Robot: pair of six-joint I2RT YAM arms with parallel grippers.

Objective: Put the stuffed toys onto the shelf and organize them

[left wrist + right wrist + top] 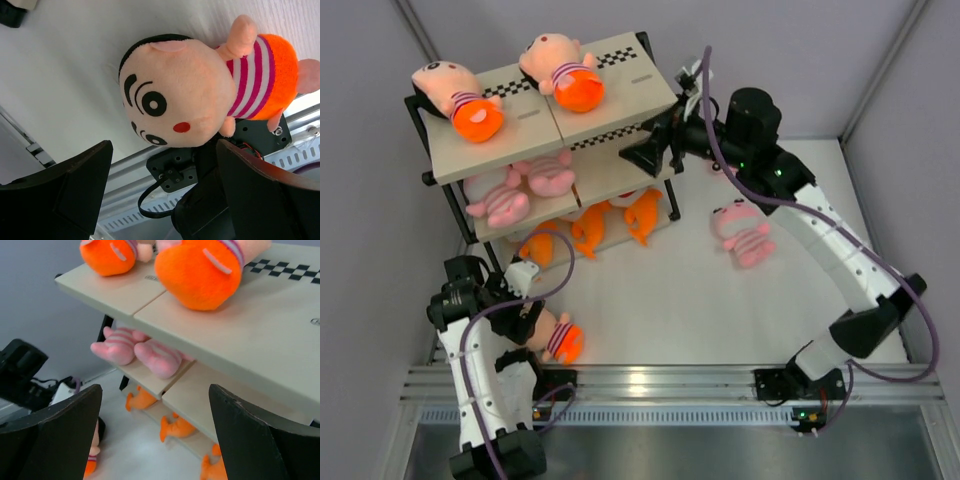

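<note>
top external view: the white surface (670,300) fills the middle of the frame, and the shelf (625,100) stands on it at the upper left, its three boards stepped one under another.

the right tool (155,390) sits at the shelf's right end, level with the top board. in the right wrist view its fingers are spread wide with nothing between them. the left tool (164,150) is at the lower left of the overhead frame, also spread wide. in the left wrist view it hangs above a loose doll (190,90) without pinching it.

on the top board two dolls (455,95) (560,70) lie side by side, orange bottoms toward the front edge. on the middle board two pink striped animals (500,200) (548,172) lie touching each other. on the bottom board are orange fish (588,228) (642,212), with one more (538,245) at the left.

two more pink animals lie on the surface right of centre, well apart from the shelf. the loose doll lies on its side near the front rail, at the lower left of the overhead frame.
</note>
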